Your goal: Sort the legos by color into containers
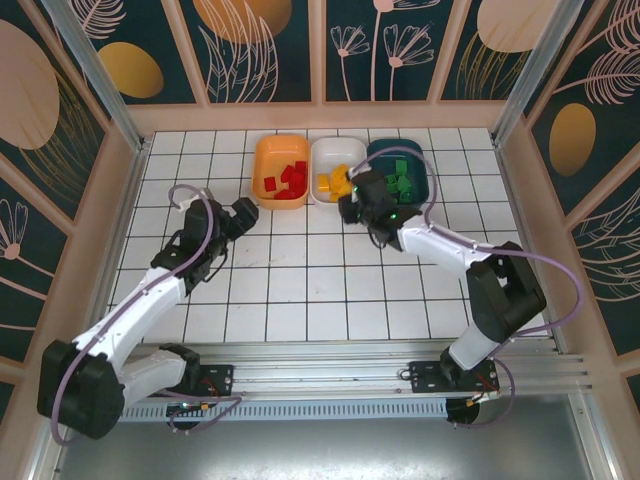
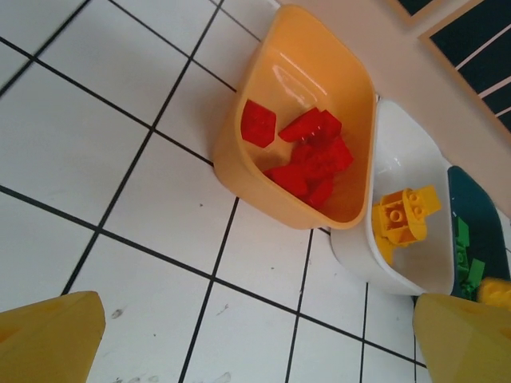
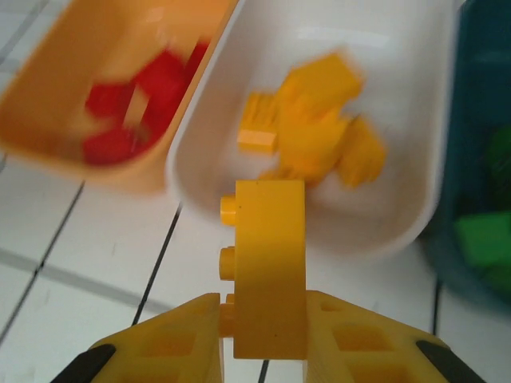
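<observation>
We record a white tiled table enclosed by dark floral panels. At its far edge sit the orange bin, white bin and teal bin, legos inside. The right gripper pinches a yellow brick on the near side of the white bin. The left gripper gapes wide, empty. The right wrist view is blurred and the teal bin is cut off there.
</observation>
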`<state>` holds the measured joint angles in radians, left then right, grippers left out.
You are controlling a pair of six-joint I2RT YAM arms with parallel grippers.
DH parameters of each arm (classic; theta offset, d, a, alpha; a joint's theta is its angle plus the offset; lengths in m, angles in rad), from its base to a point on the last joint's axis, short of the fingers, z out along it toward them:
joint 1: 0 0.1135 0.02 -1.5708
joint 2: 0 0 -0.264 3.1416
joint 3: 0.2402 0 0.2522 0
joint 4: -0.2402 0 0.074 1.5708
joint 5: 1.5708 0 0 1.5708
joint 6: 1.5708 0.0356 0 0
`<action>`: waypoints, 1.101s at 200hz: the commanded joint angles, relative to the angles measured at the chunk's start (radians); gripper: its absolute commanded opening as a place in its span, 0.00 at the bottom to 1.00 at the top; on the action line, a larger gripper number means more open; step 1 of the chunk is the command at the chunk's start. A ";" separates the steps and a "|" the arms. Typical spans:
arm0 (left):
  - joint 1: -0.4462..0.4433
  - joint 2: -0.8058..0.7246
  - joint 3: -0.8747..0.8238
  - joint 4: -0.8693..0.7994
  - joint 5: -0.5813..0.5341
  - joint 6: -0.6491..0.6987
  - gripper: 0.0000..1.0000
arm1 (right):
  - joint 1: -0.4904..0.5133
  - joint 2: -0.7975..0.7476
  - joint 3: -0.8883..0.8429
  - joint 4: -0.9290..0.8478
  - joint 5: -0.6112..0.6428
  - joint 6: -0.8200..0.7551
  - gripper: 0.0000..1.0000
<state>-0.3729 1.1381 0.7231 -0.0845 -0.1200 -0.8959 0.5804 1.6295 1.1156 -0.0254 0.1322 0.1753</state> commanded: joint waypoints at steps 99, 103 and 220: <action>0.004 0.311 0.072 -0.027 -0.111 -0.222 0.98 | -0.126 0.401 0.432 -0.207 -0.071 0.040 0.45; 0.005 0.309 0.067 -0.027 -0.122 -0.227 0.99 | -0.125 0.402 0.433 -0.214 -0.067 0.037 0.46; 0.440 -0.154 -0.194 -0.220 -0.055 -0.317 0.98 | 0.029 -0.016 0.027 -0.015 0.078 0.099 0.72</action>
<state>-0.0109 1.0355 0.5434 -0.2241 -0.2638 -1.1896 0.5583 1.7229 1.2793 -0.1444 0.1646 0.2214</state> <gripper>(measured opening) 0.985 0.720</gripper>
